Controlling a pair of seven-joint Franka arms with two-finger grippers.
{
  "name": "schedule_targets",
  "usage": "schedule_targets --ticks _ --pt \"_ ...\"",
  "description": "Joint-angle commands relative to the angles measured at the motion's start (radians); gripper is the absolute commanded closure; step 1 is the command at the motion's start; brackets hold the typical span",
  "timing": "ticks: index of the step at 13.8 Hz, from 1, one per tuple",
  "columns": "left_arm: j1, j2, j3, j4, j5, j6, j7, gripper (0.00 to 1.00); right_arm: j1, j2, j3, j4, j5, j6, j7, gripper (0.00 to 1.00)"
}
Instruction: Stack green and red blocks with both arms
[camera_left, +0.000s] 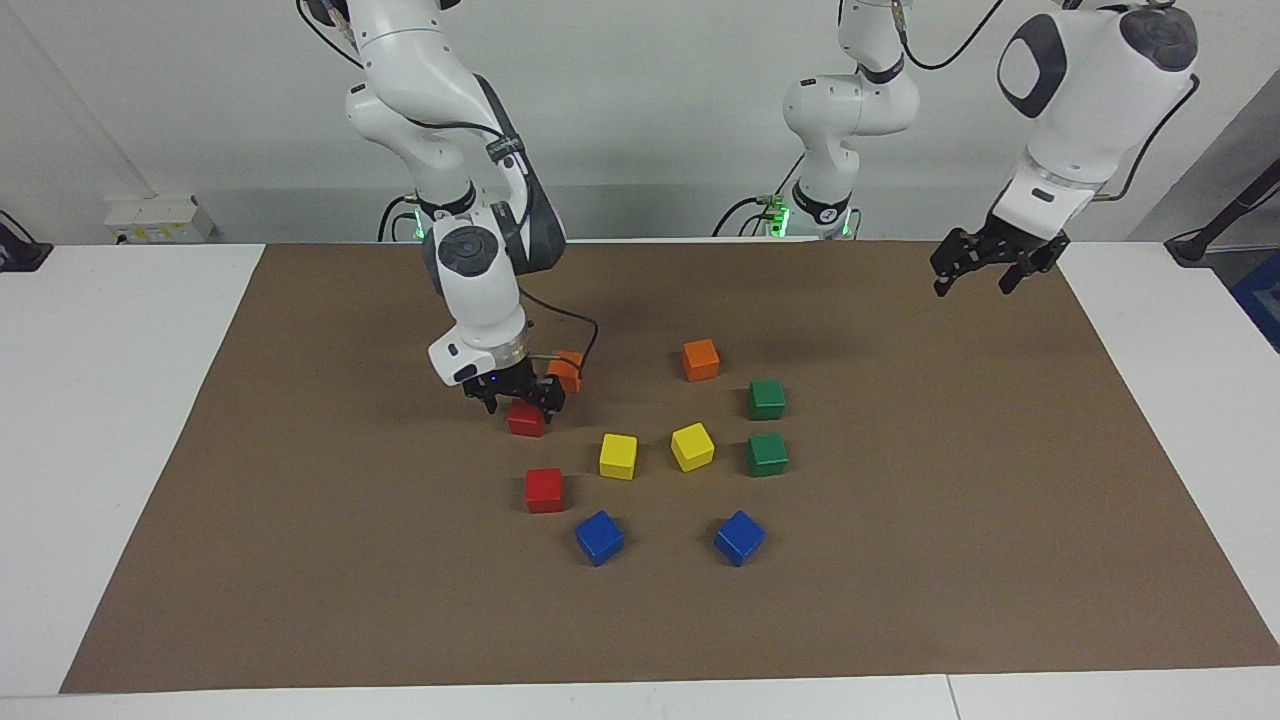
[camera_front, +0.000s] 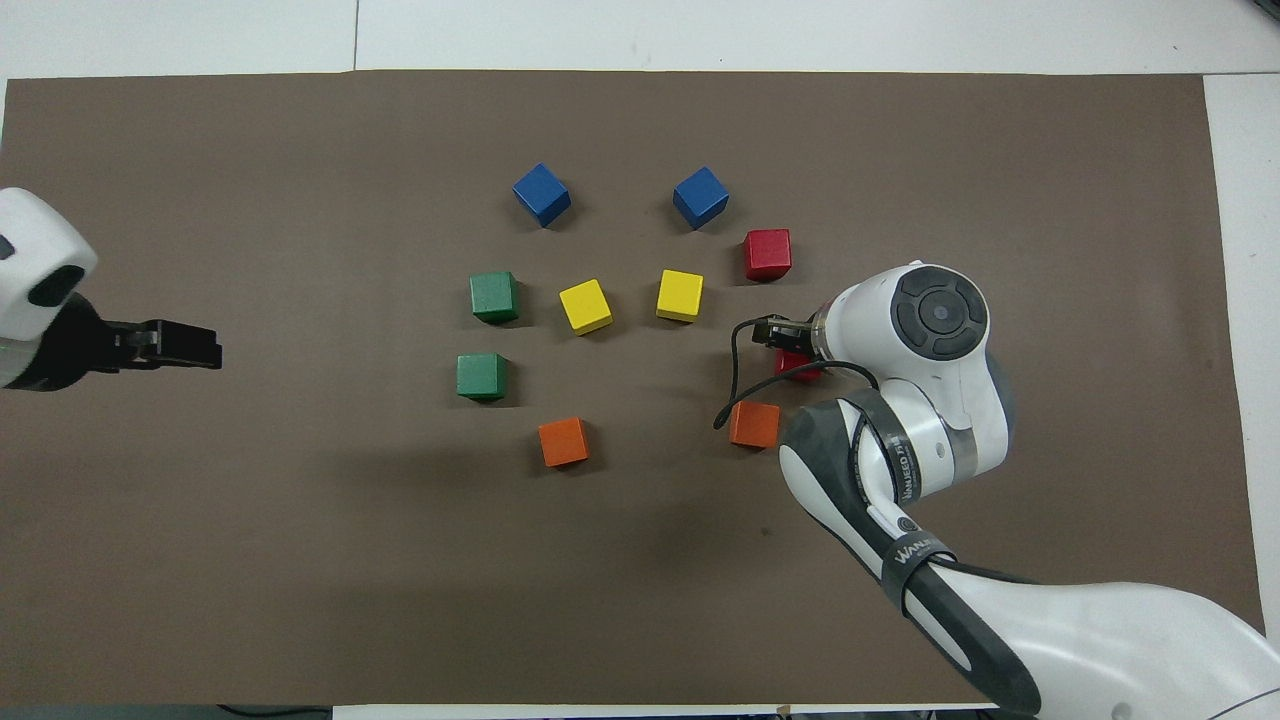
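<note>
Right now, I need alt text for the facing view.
The right end effector is down at a red block on the brown mat, beside an orange block. Other coloured blocks lie loose and unstacked. The left end effector is moving, raised over the mat's edge.

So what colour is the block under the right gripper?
Red; the right gripper is down at it, clearest in the facing view.
</note>
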Motion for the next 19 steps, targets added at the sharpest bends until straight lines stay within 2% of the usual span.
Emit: schedule_targets --ticks 1,2,3,4,6,8,10,13,19 --pt "-0.099 0.004 0.006 -0.123 0.004 0.14 -0.139 0.0 -0.005 -0.004 0.006 -0.019 -0.004 0.017 -0.017 0.46" --pt "-0.159 0.058 0.006 -0.125 0.002 0.201 -0.225 0.0 -0.005 -0.007 0.006 -0.019 -0.004 0.001 -0.034 0.93" --pt "-0.202 0.113 0.006 -0.123 -0.002 0.265 -0.294 0.0 -0.009 -0.013 0.006 -0.018 -0.004 -0.01 -0.037 1.0" --pt "-0.236 0.154 0.006 -0.123 -0.011 0.318 -0.333 0.0 -0.014 -0.025 0.006 -0.007 -0.004 -0.048 -0.043 1.0" --pt "-0.265 0.179 0.006 -0.12 -0.024 0.337 -0.341 0.0 -0.046 -0.062 0.0 0.083 -0.004 -0.207 -0.14 1.0" --pt "-0.299 0.239 0.006 -0.101 -0.033 0.366 -0.35 0.0 -0.158 -0.066 0.0 0.149 -0.004 -0.274 -0.358 1.0" --pt "-0.319 0.271 0.006 -0.104 -0.033 0.404 -0.349 0.0 -0.27 -0.065 0.0 0.15 -0.003 -0.253 -0.584 1.0" --pt "-0.343 0.31 0.006 -0.1 -0.033 0.451 -0.343 0.0 -0.379 -0.068 0.0 0.099 -0.003 -0.187 -0.753 1.0" --pt "-0.382 0.365 0.01 -0.107 -0.03 0.464 -0.291 0.01 -0.448 -0.065 0.0 0.003 -0.003 -0.067 -0.849 1.0"
